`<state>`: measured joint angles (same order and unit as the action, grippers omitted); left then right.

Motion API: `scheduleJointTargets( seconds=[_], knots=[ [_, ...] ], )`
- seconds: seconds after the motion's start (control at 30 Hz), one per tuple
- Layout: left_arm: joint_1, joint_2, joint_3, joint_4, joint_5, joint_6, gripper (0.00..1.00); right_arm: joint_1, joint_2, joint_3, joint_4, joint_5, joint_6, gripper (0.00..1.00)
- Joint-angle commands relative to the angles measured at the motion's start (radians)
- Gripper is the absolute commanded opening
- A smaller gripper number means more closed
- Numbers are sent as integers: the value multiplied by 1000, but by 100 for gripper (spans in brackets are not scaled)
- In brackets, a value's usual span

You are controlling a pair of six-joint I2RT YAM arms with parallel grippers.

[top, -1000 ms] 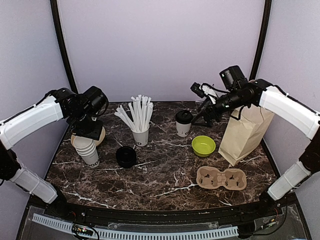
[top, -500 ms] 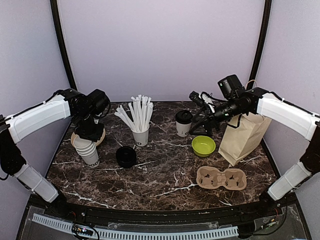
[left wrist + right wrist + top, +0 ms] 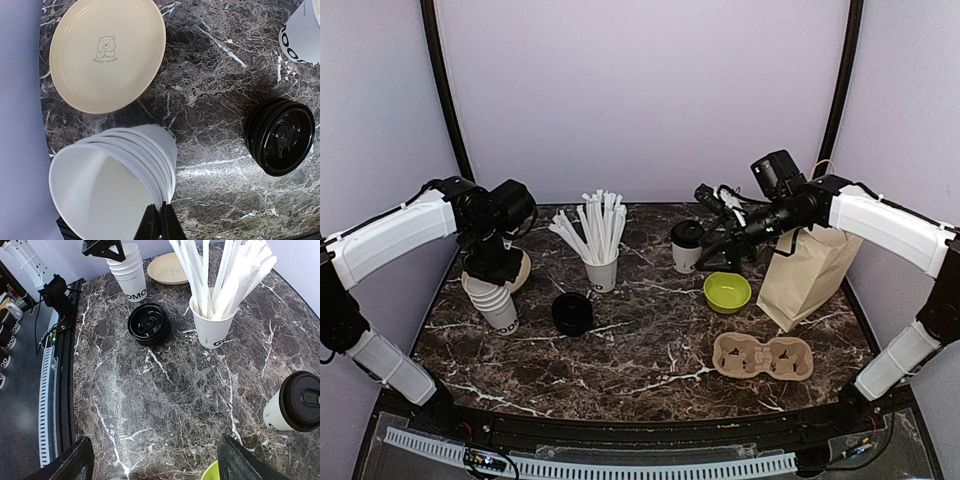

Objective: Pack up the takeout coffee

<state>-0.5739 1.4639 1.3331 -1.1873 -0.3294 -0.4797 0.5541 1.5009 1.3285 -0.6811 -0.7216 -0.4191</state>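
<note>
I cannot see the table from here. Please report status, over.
Left gripper shut on cup stack rim. Right gripper open, short of coffee. Coffee upright, lidded, not held. Nothing between them.

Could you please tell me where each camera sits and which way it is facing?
Top external: above and behind the bases, looking down on the marble table; left arm and right arm show.
Left wrist: on the left arm, looking straight down on the cup stack and beige plate; left gripper pinches the stack's rim.
Right wrist: on the right arm, looking left across the table past the lidded coffee cup; open right gripper at bottom.
All share the black lids.
</note>
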Motion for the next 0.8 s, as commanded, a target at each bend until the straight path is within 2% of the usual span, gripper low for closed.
scheduleJointTargets(
  seconds=[0.0,0.17,0.27,0.33,0.37,0.4,0.43,0.47,0.5,0.53,0.57,0.6,0.63,0.67,0.7,0.73,0.77],
  knots=[
    [7,-51,20,-65,3,-14,1,15,4,31,10,-15,-14,85],
    [7,-75,50,-108,-10,-16,0,25,6,38,4,-29,-17,85],
    [6,-110,40,-49,80,7,0,29,11,52,-11,-40,-19,85],
    [-6,-85,60,-109,-75,-28,0,35,12,56,-13,-29,-20,85],
    [-10,-40,71,-217,-170,-74,0,36,9,57,-12,-25,-20,85],
    [-14,-26,82,-237,-163,-71,0,39,9,55,-13,-22,-20,84],
    [-15,-49,78,-191,12,-40,0,41,7,54,-13,-19,-20,84],
    [-12,-81,31,-19,132,12,0,43,6,53,-14,-17,-20,85],
    [-16,-133,6,33,196,8,0,45,4,51,-12,-14,-20,85],
    [-44,-124,29,-36,118,-36,0,46,4,51,-11,-11,-20,85],
    [-61,-51,93,-125,-59,-73,0,48,4,51,-11,-8,-20,85],
    [-62,-26,109,-182,-59,-68,0,49,4,52,-11,-5,-20,85],
    [-61,-35,93,-144,36,-46,0,50,5,53,-12,-4,-20,85],
    [-81,-52,86,-95,16,-53,0,52,7,55,-12,-3,-20,84],
    [-97,-33,113,-125,-111,-69,0,53,7,58,-14,-1,-20,84],
    [-98,-2,142,-234,-142,-97,0,55,12,63,-16,-1,-20,84],
    [-85,31,164,-243,-55,-73,0,56,15,66,-20,-2,-20,84]
  ],
)
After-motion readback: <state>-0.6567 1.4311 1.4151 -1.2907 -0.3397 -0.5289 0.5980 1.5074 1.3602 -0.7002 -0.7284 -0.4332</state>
